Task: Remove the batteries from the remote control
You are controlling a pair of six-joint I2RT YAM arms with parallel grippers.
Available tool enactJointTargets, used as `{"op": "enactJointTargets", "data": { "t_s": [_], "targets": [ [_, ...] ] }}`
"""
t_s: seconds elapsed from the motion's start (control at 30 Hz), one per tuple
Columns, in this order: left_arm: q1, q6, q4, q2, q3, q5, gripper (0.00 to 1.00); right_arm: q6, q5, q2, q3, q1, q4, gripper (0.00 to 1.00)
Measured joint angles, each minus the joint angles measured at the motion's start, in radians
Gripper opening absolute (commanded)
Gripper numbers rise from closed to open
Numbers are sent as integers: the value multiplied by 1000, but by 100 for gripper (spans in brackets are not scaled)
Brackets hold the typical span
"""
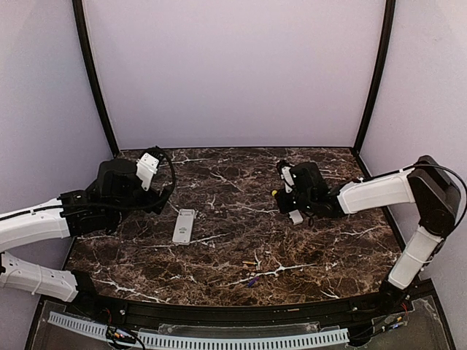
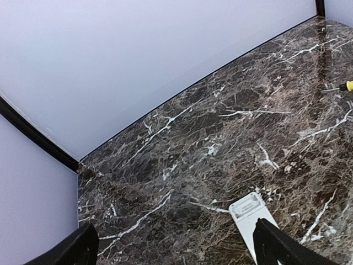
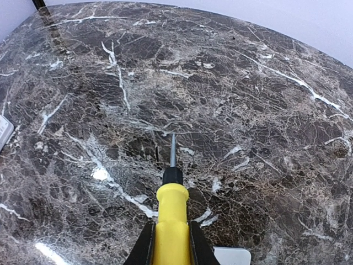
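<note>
Top external view showed the remote control (image 1: 184,225) lying flat on the marble table (image 1: 219,182), left of centre. The batteries (image 1: 253,281) lay well apart from it near the front edge, so I judged them already out. The left gripper (image 2: 176,243) hung over the remote's end, jaws wide apart. The right gripper (image 3: 172,245) was clamped on the yellow-handled screwdriver (image 3: 172,204), with a small white cover (image 3: 233,255) just beneath. What remained, I reckoned, was parking the tool: lower it flat onto bare marble, away from cover and batteries, before releasing.
</note>
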Motion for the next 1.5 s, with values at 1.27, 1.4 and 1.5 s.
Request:
{"op": "enactJointTargets", "data": {
  "t_s": [1.27, 1.4, 1.5],
  "targets": [
    [71, 100, 37, 0, -83, 72, 98, 31, 71, 130, -12, 73, -49, 25],
    [71, 100, 37, 0, -83, 72, 98, 34, 68, 130, -12, 73, -51, 26],
    [71, 100, 37, 0, -84, 72, 98, 34, 66, 130, -12, 73, -54, 26]
  ]
}}
